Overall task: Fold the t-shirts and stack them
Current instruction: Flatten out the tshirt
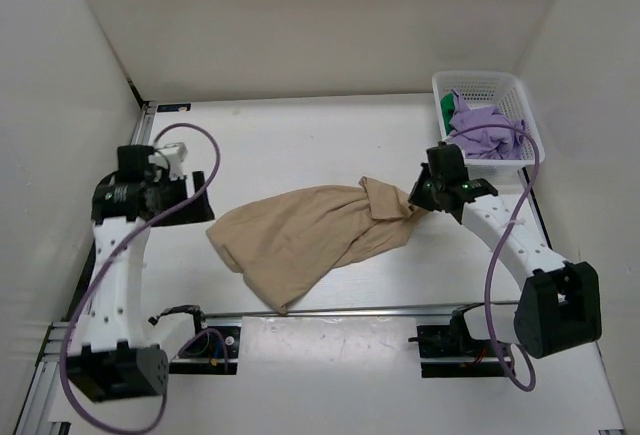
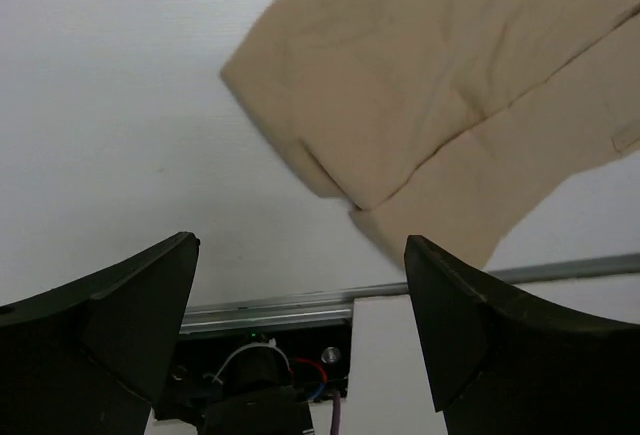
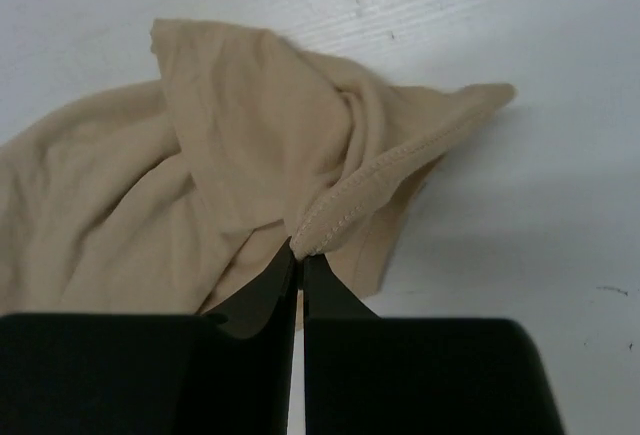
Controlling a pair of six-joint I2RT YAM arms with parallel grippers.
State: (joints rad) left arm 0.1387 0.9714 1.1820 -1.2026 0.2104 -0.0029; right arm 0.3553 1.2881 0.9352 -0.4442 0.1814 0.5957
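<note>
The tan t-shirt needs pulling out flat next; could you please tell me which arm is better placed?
Right, probably. The right tool is shut on a hemmed edge of the tan t-shirt, ready to pull. The left tool is open, off the cloth, holding nothing.

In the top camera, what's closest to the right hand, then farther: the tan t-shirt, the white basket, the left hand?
1. The tan t-shirt, pinched in the right hand itself.
2. The white basket, in the back-right corner.
3. The left hand, across the table on the left.
</note>
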